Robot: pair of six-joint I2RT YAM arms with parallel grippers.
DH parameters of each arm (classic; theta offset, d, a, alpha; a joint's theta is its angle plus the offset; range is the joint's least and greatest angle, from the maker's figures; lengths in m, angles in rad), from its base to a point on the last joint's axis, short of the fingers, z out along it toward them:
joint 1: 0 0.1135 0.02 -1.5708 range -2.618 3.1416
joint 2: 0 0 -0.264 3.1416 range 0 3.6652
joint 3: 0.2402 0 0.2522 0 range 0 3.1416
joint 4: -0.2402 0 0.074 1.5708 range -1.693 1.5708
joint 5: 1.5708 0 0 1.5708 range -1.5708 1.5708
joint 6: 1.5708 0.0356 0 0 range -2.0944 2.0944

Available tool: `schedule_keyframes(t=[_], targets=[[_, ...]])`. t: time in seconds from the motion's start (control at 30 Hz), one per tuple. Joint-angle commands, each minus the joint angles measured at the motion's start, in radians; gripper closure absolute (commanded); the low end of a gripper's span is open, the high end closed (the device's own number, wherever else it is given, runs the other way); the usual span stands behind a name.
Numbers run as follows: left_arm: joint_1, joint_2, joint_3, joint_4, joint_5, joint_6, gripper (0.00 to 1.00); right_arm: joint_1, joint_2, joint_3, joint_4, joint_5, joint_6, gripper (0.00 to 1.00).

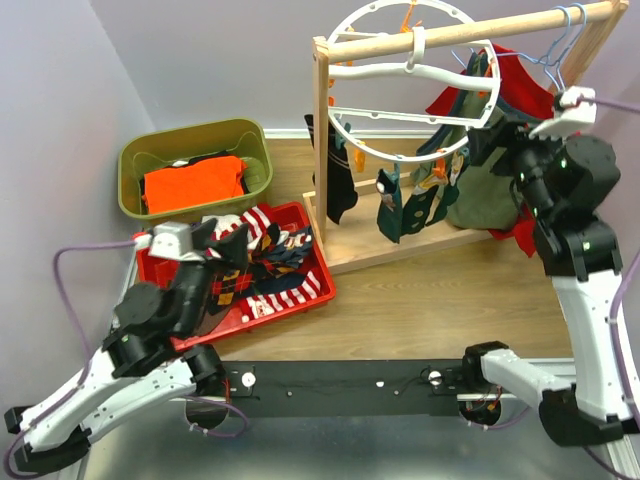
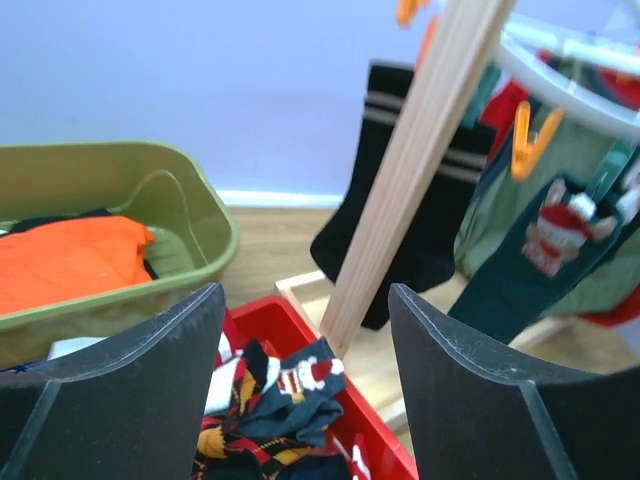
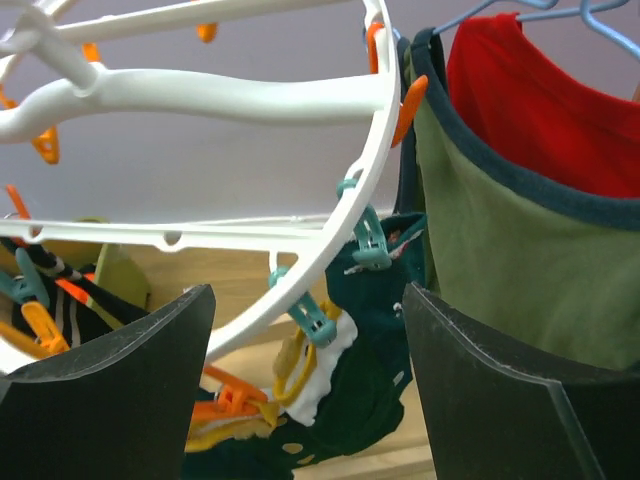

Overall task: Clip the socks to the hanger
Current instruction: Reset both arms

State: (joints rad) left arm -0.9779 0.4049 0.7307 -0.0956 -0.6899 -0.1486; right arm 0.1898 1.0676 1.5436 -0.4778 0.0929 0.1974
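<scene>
- The loose socks (image 1: 255,260) are lying in a heap in the red tray (image 1: 303,212), serving as the supply. A few more are hanging from clips on the hanger (image 1: 380,71), so the work is looking partly done.
- The hanger is hanging by its hook on the wooden rack (image 1: 470,33), tilted, and this is presenting its clips toward the right arm.
- The left gripper (image 2: 305,295) is hovering high over the tray with its jaws spread and empty. It is probably aiming at a sock, but I cannot tell which one.
- The right gripper (image 3: 308,295) is reaching up at the ring's rim, facing a teal clip (image 3: 370,245). Its jaws are standing wide and grasping nothing.
</scene>
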Motion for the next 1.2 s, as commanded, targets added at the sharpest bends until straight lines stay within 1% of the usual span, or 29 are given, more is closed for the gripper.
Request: schedule_keyframes(t=[0.0, 0.07, 0.1, 0.3, 0.43, 0.57, 0.73, 0.9, 1.07, 1.17], targets=[[0.004, -0.181, -0.001, -0.075, -0.095, 0.004, 0.25, 0.0, -0.202, -0.169, 0.096, -0.016, -0.027, 0.16], [0.004, -0.259, -0.005, -0.081, -0.109, 0.02, 0.24, 0.002, -0.268, -0.255, 0.128, -0.016, -0.047, 0.14], [0.004, -0.284, -0.008, -0.082, -0.12, 0.039, 0.24, 0.0, -0.326, -0.284, 0.139, -0.012, -0.05, 0.14], [0.004, -0.429, -0.031, -0.053, -0.123, 0.075, 0.25, 0.002, -0.478, -0.433, 0.18, -0.022, -0.072, 0.14], [0.004, -0.472, -0.045, -0.041, -0.105, 0.104, 0.25, 0.002, -0.564, -0.525, 0.225, -0.05, -0.088, 0.14], [0.005, -0.491, -0.045, -0.049, -0.118, 0.106, 0.25, 0.0, -0.679, -0.603, 0.268, -0.015, -0.102, 0.13], [0.004, -0.491, -0.053, -0.042, -0.146, 0.103, 0.25, 0.002, -0.736, -0.645, 0.26, 0.036, -0.115, 0.1], [0.004, -0.488, -0.059, -0.036, -0.181, 0.083, 0.25, 0.002, -0.765, -0.672, 0.246, 0.054, -0.122, 0.09], [0.004, -0.503, -0.062, -0.015, -0.187, 0.07, 0.25, 0.0, -0.785, -0.695, 0.249, 0.059, -0.127, 0.08], [0.002, -0.503, -0.065, -0.015, -0.223, 0.055, 0.26, 0.002, -0.788, -0.705, 0.251, 0.057, -0.128, 0.08]])
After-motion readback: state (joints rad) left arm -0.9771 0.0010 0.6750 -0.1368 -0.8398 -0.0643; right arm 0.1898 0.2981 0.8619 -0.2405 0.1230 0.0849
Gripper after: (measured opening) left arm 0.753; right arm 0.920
